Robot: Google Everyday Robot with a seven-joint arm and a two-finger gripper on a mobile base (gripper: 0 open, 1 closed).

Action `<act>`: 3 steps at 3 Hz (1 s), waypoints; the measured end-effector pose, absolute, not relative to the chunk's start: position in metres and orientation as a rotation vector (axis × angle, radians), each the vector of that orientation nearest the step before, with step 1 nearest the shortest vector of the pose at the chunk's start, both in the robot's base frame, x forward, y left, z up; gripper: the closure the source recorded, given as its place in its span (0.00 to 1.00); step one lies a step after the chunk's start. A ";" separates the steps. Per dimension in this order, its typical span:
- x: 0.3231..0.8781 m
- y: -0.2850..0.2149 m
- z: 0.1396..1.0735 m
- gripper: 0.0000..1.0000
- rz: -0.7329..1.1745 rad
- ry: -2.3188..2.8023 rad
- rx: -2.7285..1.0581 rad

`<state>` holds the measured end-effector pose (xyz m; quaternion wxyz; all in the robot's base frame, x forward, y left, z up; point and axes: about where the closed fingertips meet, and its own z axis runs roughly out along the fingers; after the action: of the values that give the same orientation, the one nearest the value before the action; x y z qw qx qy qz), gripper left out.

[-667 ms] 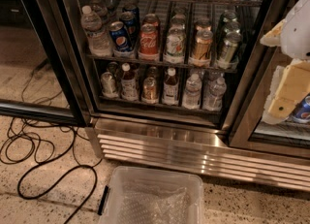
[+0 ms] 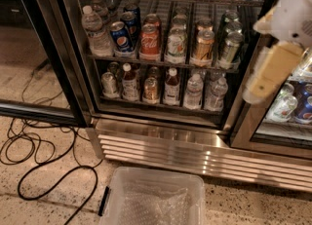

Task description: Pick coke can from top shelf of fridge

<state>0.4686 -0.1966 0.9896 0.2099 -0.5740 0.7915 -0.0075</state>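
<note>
- The coke can [image 2: 150, 41] is standing upright inside the fridge [image 2: 185, 153], at the front of its row on the middle of the three wire racks showing. A blue Pepsi can [image 2: 120, 36] is sitting just beside it on one side and a pale can [image 2: 175, 46] on the other.
- The uppermost rack in view is being cut off at the edge, showing only container bottoms, so I cannot tell whether another coke can is sitting up there.
- The end effector [image 2: 265, 75] is hanging at the right of the view, in front of the black door frame and well apart from the can. It is spread wide open.
- I am judging the can to be thin-walled metal. It is probably stiff enough while full and fairly weighty for its size, likely cold and slick, and prone to denting under a hard squeeze.
- I am favouring a hold across the round body at mid-height, approaching from the front. The neighbours are leaving little room at either side, so a narrow, centred entry seems to be called for.
- The main risk is nudging the neighbouring cans over.
</note>
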 end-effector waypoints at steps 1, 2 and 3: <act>0.511 -0.161 1.009 0.00 0.137 2.109 -1.491; 0.514 -0.158 1.015 0.00 0.155 2.092 -1.482; 0.521 -0.137 1.010 0.00 0.196 2.043 -1.448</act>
<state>0.5207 -0.1372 1.0104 0.3099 -0.5480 0.7734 0.0741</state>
